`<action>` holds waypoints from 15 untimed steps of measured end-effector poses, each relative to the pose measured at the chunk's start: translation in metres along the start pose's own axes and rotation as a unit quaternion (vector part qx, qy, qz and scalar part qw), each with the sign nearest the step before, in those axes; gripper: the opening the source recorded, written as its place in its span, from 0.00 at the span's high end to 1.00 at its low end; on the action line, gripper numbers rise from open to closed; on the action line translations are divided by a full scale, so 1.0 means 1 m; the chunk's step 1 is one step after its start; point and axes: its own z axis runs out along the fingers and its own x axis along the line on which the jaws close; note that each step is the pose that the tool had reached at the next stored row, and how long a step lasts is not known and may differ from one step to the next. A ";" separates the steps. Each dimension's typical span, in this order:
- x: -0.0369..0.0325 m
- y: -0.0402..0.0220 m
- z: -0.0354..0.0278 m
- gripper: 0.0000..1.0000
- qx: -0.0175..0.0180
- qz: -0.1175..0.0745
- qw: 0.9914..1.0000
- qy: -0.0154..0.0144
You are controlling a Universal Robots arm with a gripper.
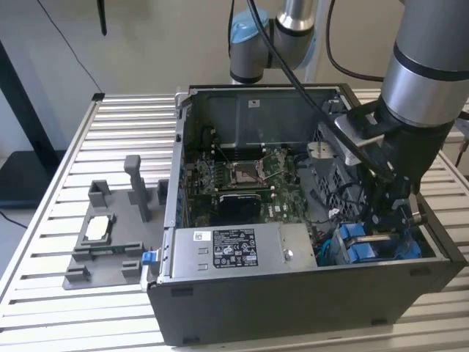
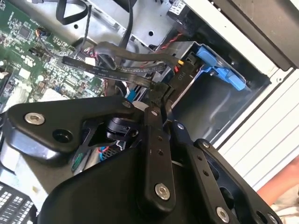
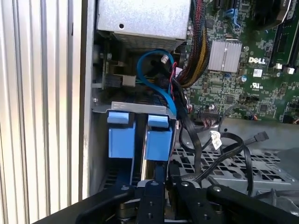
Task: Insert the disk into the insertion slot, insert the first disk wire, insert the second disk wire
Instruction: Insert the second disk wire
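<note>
Tool (image 2: 161, 100) down inside PC case (image 1: 308, 308) by the insertion slot (image 3: 135, 108), fingers together on a black cable connector (image 2: 159, 88). Blue carrier tabs of the disk (image 3: 158, 140) sit in the slot

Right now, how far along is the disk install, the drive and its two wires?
The disk, in its blue carrier, already looks seated in the insertion slot. The gripper is down at the cage, shut on a black wire connector near the disk's end. One wire looks plugged in; the other seems left to do.
</note>
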 end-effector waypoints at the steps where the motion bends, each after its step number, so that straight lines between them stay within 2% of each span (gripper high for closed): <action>1: 0.0001 0.0000 -0.0002 0.84 0.000 -0.002 1.000 0.000; 6: 0.0019 0.0002 -0.0002 0.84 0.000 0.001 1.000 0.000; 15: 0.0045 0.0003 -0.0005 0.84 0.002 0.036 0.999 0.006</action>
